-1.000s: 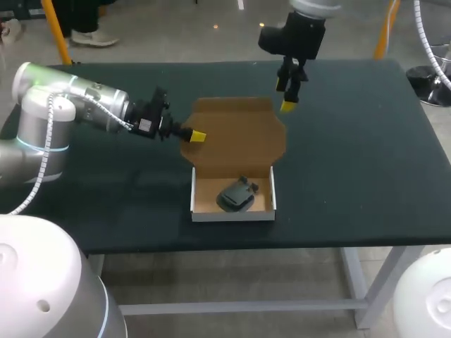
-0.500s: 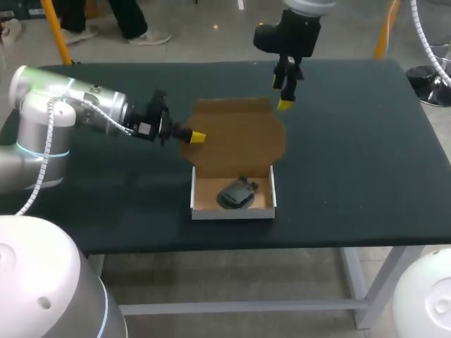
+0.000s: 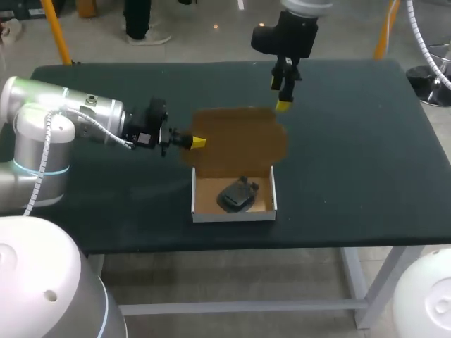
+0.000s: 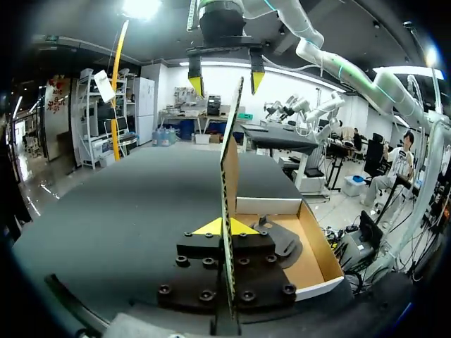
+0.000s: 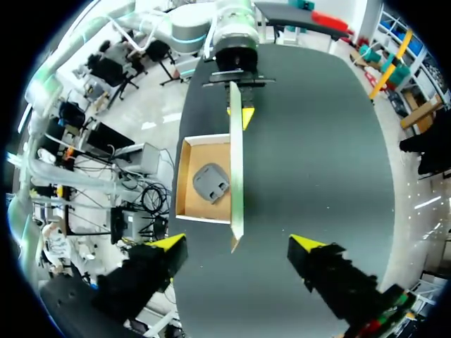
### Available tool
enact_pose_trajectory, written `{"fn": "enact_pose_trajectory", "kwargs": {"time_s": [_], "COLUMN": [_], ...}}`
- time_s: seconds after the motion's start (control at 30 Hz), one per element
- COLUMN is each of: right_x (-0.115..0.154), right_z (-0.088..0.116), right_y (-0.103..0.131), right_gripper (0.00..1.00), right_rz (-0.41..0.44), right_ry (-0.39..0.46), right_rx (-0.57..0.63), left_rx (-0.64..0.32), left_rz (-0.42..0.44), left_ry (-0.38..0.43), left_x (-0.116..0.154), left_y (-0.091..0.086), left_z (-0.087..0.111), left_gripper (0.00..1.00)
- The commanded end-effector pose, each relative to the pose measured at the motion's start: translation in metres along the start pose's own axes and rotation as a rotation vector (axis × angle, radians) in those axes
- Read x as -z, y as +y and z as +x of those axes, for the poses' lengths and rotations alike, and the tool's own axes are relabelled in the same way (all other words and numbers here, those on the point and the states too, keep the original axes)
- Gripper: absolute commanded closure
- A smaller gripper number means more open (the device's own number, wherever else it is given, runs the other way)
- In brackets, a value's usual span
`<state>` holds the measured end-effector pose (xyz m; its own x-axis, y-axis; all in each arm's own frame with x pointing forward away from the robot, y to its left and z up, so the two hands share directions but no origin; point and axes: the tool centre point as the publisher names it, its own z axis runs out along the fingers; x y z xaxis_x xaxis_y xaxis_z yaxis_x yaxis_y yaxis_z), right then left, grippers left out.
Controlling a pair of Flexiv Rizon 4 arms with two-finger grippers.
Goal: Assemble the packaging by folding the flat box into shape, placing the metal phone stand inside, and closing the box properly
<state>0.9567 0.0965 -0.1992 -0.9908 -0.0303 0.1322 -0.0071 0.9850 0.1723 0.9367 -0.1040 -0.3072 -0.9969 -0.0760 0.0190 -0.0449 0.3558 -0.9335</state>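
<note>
"What's different from a second ago?"

"The lid [image 3: 239,141] has tipped up off the table [image 3: 352,141]. Its far edge now sits closer to the box [image 3: 234,216]. The left gripper [image 3: 199,143] has slid a little toward the box with it."

"Has it got hold of it?"

"Yes, its yellow tips pinch the lid's left edge from both sides, with the arm reaching in low and nearly level."

"And the other one?"

"The right gripper [image 3: 282,105] hangs pointing down over the lid's far edge, fingers spread wide, touching nothing."

"The phone stand [image 3: 235,196]?"

"Lying inside the open box, near the table's front edge."

Dark green table [image 3: 352,162], open cardboard box [image 3: 233,198] resting on it
</note>
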Motion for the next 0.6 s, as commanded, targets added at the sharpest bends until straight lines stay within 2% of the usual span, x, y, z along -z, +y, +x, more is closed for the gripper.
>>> {"fn": "enact_pose_trajectory", "kwargs": {"time_s": [0.03, 0.23, 0.6], "right_x": [0.0024, 0.0037, 0.0065], "right_z": [-0.0003, -0.0008, -0.0023], "right_y": [0.0014, 0.0028, 0.0071], "right_gripper": [0.0, 0.0, 0.0], "right_rz": [0.005, 0.008, 0.015], "right_ry": [0.004, 0.003, 0.001], "right_rx": [-0.002, -0.001, 0.005], "left_rx": [-0.024, -0.07, -0.129], "left_rz": [0.001, -0.012, 0.001], "left_ry": [-0.051, -0.087, -0.101], "left_x": [-0.0014, -0.0038, -0.0011], "left_y": [0.0016, 0.0047, 0.0039], "left_z": [0.0071, 0.0091, 0.0152], "left_gripper": [1.0, 1.0, 1.0]}}
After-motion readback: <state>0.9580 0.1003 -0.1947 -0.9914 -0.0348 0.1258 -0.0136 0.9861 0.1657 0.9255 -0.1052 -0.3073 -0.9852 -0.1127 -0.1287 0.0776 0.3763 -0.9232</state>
